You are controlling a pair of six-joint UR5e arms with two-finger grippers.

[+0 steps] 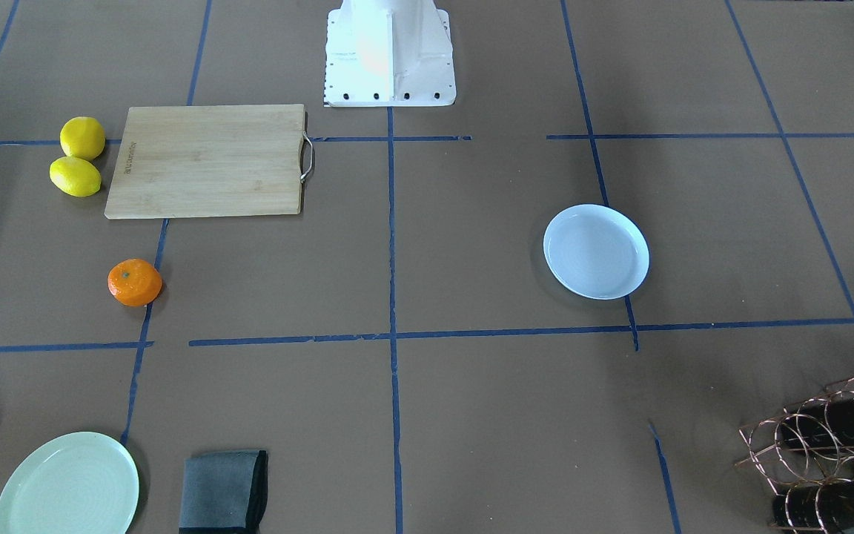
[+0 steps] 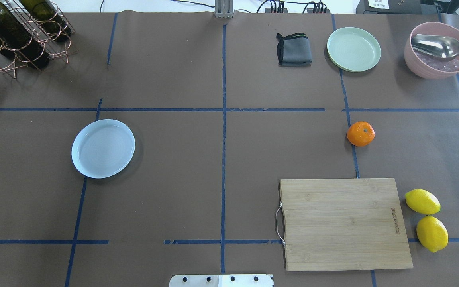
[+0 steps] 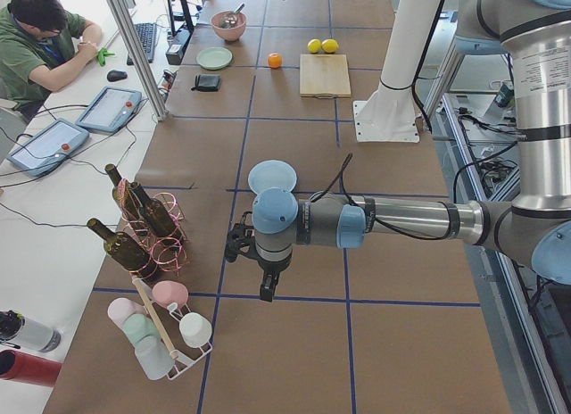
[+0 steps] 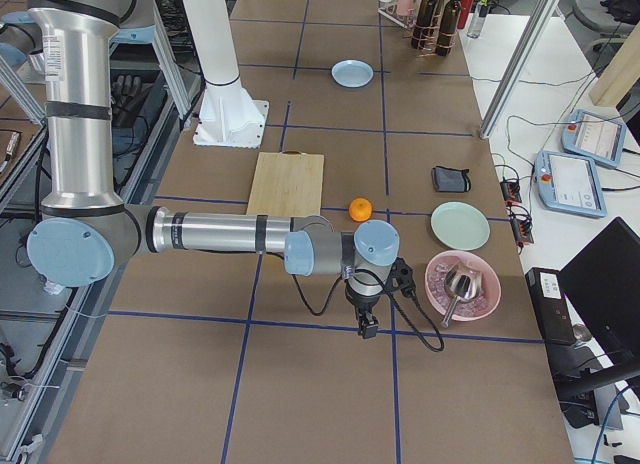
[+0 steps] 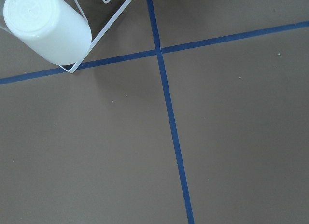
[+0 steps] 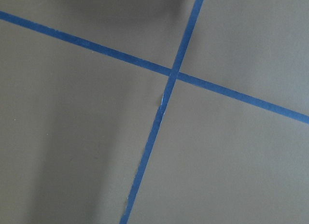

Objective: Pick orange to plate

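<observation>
The orange (image 2: 360, 133) lies alone on the brown table on my right side, just beyond the wooden cutting board; it also shows in the front view (image 1: 134, 282). The bluish-white plate (image 2: 102, 148) rests empty on my left side (image 1: 596, 251). Neither gripper appears in the overhead or front views. In the left side view my left gripper (image 3: 266, 289) hangs over the table's left end, well short of the plate (image 3: 272, 176). The right gripper (image 4: 368, 329) hovers at the right end, past the orange (image 4: 360, 209). I cannot tell whether either is open or shut.
A cutting board (image 2: 345, 223) with two lemons (image 2: 426, 219) beside it lies near my right. At the far right sit a grey cloth (image 2: 294, 50), a pale green plate (image 2: 354, 49) and a pink bowl (image 2: 432, 59) holding a spoon. A wine rack (image 2: 18, 32) stands far left, a cup rack (image 3: 165, 329) beside it.
</observation>
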